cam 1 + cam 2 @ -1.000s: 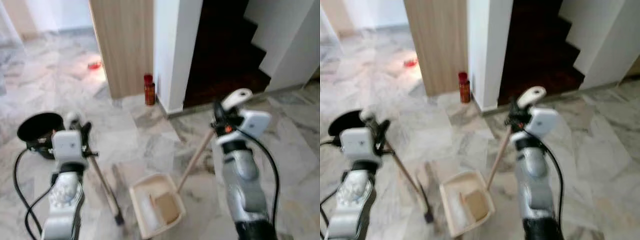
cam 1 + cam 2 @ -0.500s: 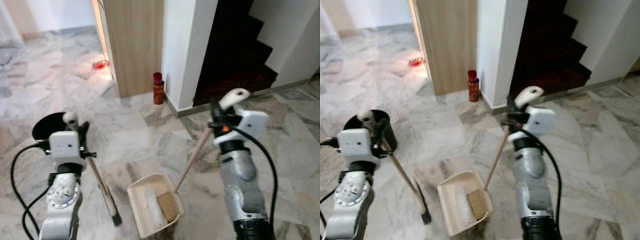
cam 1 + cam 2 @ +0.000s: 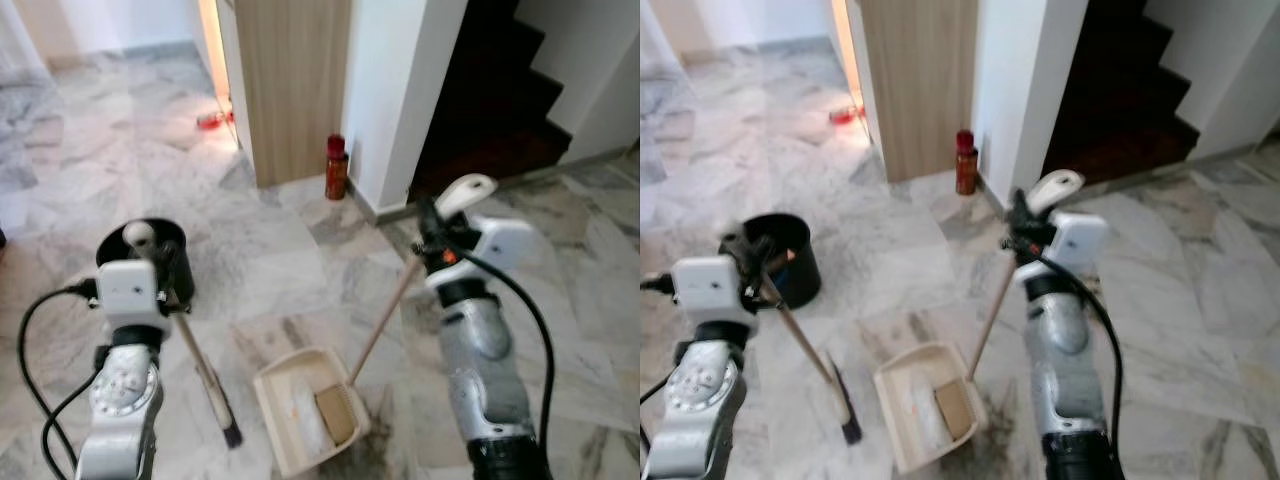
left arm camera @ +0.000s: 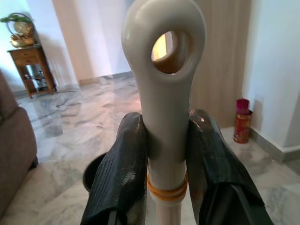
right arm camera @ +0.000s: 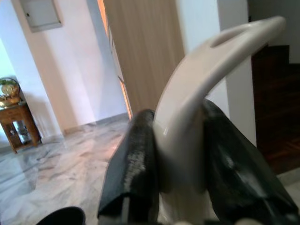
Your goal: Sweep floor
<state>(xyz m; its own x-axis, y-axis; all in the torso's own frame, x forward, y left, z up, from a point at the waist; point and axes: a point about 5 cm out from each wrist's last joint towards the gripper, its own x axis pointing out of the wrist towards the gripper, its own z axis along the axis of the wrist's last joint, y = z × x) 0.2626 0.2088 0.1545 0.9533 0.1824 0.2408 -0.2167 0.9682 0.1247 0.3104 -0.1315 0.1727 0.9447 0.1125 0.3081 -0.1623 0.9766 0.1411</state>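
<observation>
Your left gripper [image 4: 165,154] is closed on the cream handle top of the broom [image 3: 205,375], with both black fingers [image 4: 121,173] pressing against the handle just under its hanging hole. From the head camera you see the broom stick going down and to the right from that gripper, and its dark bristle head touches the marble floor [image 3: 290,265] just to the left of the dustpan [image 3: 300,410].

Your right gripper [image 5: 176,159] is closed on the curved cream grip of the dustpan handle [image 3: 385,318]. The two fingers hold it from both sides. The long wooden handle slopes down to the left and meets the cream dustpan, which lies on the floor between your two arms. Inside the dustpan you can see a small brownish flat piece [image 3: 335,414] near its right wall, and a pale smear beside it; I cannot tell what these are.

A black bucket [image 3: 790,260] stands on the floor behind your left gripper. Farther away, a red can [image 3: 336,168] stands upright at the foot of the white wall, beside the wooden panel [image 3: 295,80]. A small red object [image 3: 210,120] lies on the floor at the doorway, to the left of the panel. Dark stairs [image 3: 500,90] go up on the right.
</observation>
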